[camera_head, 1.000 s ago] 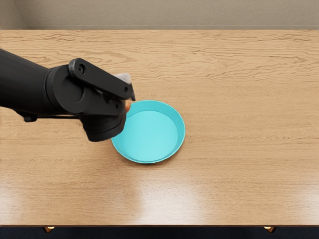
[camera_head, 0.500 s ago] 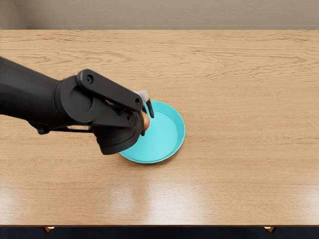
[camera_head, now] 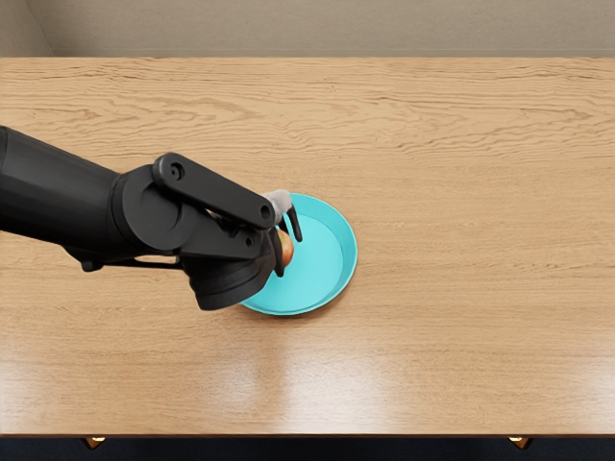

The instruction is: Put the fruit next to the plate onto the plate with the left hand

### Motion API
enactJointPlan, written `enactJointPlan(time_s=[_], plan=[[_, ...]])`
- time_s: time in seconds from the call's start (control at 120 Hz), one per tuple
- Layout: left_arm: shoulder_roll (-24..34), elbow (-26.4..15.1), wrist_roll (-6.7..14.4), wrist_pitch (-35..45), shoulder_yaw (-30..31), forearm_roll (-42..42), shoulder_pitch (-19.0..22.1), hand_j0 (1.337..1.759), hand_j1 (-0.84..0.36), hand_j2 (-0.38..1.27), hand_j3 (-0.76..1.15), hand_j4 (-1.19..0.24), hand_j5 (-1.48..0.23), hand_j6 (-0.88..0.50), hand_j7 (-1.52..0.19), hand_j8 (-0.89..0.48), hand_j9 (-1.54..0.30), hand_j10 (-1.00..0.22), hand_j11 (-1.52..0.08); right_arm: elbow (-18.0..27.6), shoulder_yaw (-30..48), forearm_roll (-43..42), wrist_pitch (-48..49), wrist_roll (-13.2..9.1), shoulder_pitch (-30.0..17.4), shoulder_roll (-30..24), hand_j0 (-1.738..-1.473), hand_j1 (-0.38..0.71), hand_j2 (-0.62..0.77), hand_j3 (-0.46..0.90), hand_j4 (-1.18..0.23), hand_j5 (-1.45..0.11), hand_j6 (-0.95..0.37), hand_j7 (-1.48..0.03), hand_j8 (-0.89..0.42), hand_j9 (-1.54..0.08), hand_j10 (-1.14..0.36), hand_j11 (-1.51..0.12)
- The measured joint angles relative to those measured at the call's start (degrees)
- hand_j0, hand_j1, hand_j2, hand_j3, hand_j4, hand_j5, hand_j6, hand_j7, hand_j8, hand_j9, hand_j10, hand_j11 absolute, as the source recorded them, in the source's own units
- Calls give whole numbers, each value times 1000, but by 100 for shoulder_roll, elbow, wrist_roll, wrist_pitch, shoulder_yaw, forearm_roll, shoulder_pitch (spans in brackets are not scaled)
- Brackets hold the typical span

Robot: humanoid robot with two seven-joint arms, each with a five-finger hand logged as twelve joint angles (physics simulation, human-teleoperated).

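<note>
The left hand (camera_head: 233, 259) hangs over the left part of the plate (camera_head: 332, 252), with its bulky black back turned up and covering the plate's left rim. Its fingers (camera_head: 294, 227) are curled inward and closed around the fruit (camera_head: 286, 249). Two thin dark fingertips hook down in front of the fruit, on the side facing the plate's middle. A pale grey tip shows just above them, near the plate's far-left rim.

Only a small orange sliver of the fruit shows between the fingers and the palm; the rest is hidden by the hand. That sliver lies above the left inner area of the plate, inside its rim. Whether the fruit touches the plate's floor or is held clear of it cannot be told from this view.

The left arm (camera_head: 58, 197) is thick and black. It runs from the hand away to the left of the plate and reaches the picture's left edge.

The plate is round, turquoise and shallow with a raised rim. Its middle and right half lie bare and in full view.

The plate rests on a light wooden table (camera_head: 461, 192), whose grained top spreads out on every side of the plate. Behind the plate, beyond the table's far edge, a strip of plain beige wall (camera_head: 288, 24) shows.
</note>
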Motion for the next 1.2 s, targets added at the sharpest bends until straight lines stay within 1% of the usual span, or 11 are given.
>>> enactJointPlan(time_s=[0.183, 0.283, 0.492, 0.692, 0.75, 0.783, 0.867, 1.0, 1.083, 1.142, 1.2], plan=[[0, 47, 1, 10, 1, 14, 9, 1657, -254, 263, 0, -590, -840, -511, -819, -441, -817, -609, -816, 0, 0, 0, 0, 0, 0, 0, -1658, -303, -7, 0, -39, -50, -39, -50, -39, -50, -39, -50], [0, 62, 6, 17, 3, 13, 5, 1657, -228, 205, 0, -532, -736, -484, -723, -441, -722, -546, -721, 0, 0, 0, 0, 0, 0, 0, -1658, -303, -7, 0, -39, -50, -39, -50, -39, -50, -39, -50], [0, 95, 14, 20, 2, 6, 2, 1658, -69, 109, 0, -368, -494, -350, -489, -335, -489, -373, -488, 0, 0, 0, 0, 0, 0, 0, -1658, -303, -7, 0, -39, -50, -39, -50, -39, -50, -39, -50], [0, 118, -2, 21, -99, 5, -43, 1658, 0, 74, 0, -299, -394, -292, -392, -286, -392, -300, -392, 0, 0, 0, 0, 0, 0, 0, -1658, -303, -7, 0, -39, -50, -39, -50, -39, -50, -39, -50], [0, 85, -68, 21, -211, 10, -44, 1658, 10, 68, 0, -288, -379, -284, -378, -279, -378, -290, -378, 0, 0, 0, 0, 0, 0, 0, -1658, -303, -7, 0, -39, -50, -39, -50, -39, -50, -39, -50], [24, 37, -152, 21, -298, 14, -46, 1658, 14, 66, 0, -284, -373, -280, -372, -276, -371, -285, -371, 0, 0, 0, 0, 0, 0, 0, -1658, -303, -7, 0, -39, -50, -39, -50, -39, -50, -39, -50], [774, -152, -422, 21, -576, 29, 14, 1658, 23, 61, 0, -275, -360, -273, -359, -270, -359, -276, -359, 0, 0, 0, 0, 0, 2, 0, -1658, -303, -7, 0, -39, -50, -39, -50, -39, -50, -39, -50], [2227, -522, -810, 21, -1213, 55, 540, 1658, 31, 57, 0, -267, -348, -266, -348, -265, -348, -268, -348, 0, 0, 0, 0, 0, 1, 0, -1658, -303, -7, 0, -39, -50, -39, -50, -39, -50, -39, -50], [2862, -645, -1065, 21, -1580, 62, 809, 1658, 34, 55, 0, -264, -344, -263, -344, -263, -344, -264, -344, 0, 0, 0, 0, 0, 1, 0, -1658, -303, -7, 0, -39, -50, -39, -50, -39, -50, -39, -50], [3470, -686, -1221, -114, -1880, 159, 1267, 1658, 35, 54, 0, -262, -342, -262, -342, -261, -341, -263, -341, 0, 0, 0, 0, 0, 0, 0, -1658, -303, -7, 0, -39, -50, -39, -50, -39, -50, -39, -50], [3957, -708, -1310, -456, -2266, 363, 1799, 1658, 37, 54, 0, -262, -340, -261, -340, -261, -340, -262, -340, 0, 0, 0, 0, 0, 0, 0, -1658, -303, -7, 0, -39, -50, -39, -50, -39, -50, -39, -50]])
